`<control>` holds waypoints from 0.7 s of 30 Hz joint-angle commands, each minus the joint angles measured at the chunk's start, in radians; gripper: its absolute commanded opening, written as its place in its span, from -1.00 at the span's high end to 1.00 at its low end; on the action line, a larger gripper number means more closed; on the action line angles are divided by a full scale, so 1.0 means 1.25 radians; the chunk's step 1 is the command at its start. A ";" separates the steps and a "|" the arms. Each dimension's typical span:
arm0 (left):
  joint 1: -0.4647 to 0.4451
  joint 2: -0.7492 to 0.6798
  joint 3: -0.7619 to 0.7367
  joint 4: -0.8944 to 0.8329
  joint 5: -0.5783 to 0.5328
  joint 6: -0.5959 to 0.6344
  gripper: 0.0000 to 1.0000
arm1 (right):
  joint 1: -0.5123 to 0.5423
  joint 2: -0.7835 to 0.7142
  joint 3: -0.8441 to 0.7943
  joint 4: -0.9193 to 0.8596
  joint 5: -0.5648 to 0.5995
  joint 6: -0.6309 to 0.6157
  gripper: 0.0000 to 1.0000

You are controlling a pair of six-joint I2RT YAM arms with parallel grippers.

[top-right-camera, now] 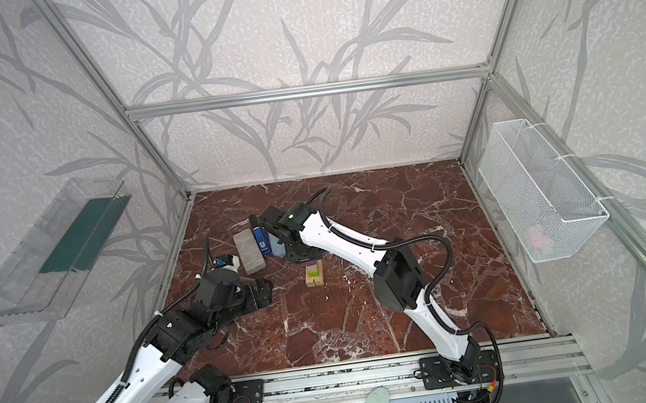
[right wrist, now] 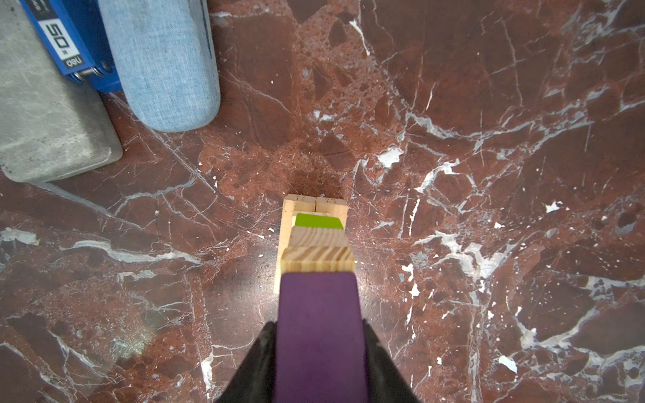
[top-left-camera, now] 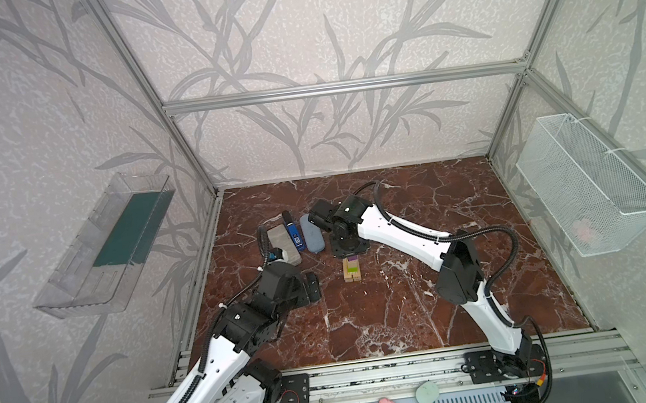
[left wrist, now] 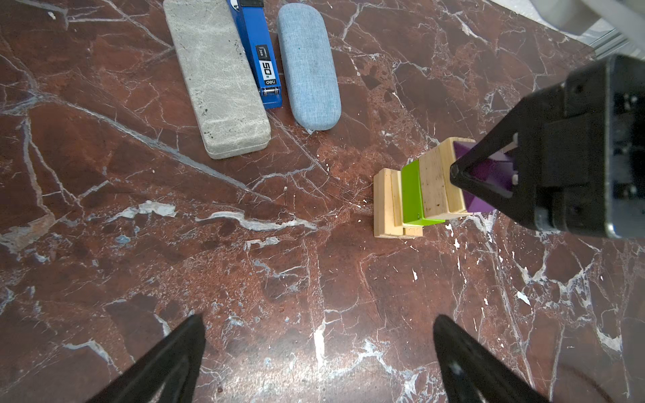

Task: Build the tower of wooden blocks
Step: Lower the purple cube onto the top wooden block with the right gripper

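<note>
Neighbouring tower [left wrist: 432,181]: grey case [left wrist: 216,76], denim case [left wrist: 309,66].

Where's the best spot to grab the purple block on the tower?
Pinch the purple block across its narrow width, on its two long flat sides, coming down from above. It tops the tower, those sides reachable; the right gripper flanks it there.

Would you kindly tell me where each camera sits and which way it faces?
Both top views: high at the front, looking down on the table; left arm and right arm show.
Right wrist: above the tower, looking down it; right pincer around the purple block.
Left wrist: beside the tower, facing table; open left pincer.
Shared: every view shows the tower.
</note>
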 commanded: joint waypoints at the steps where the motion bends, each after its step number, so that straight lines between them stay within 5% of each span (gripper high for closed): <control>1: 0.004 -0.005 0.009 -0.012 -0.002 -0.006 -0.99 | -0.003 0.017 0.025 -0.004 0.001 0.005 0.25; 12: 0.005 -0.006 0.009 -0.014 0.001 -0.006 -0.99 | -0.003 0.015 0.026 -0.006 0.005 0.006 0.26; 21: 0.004 -0.004 0.016 -0.013 0.000 -0.004 -0.99 | -0.003 -0.001 0.047 -0.019 0.006 0.001 -0.04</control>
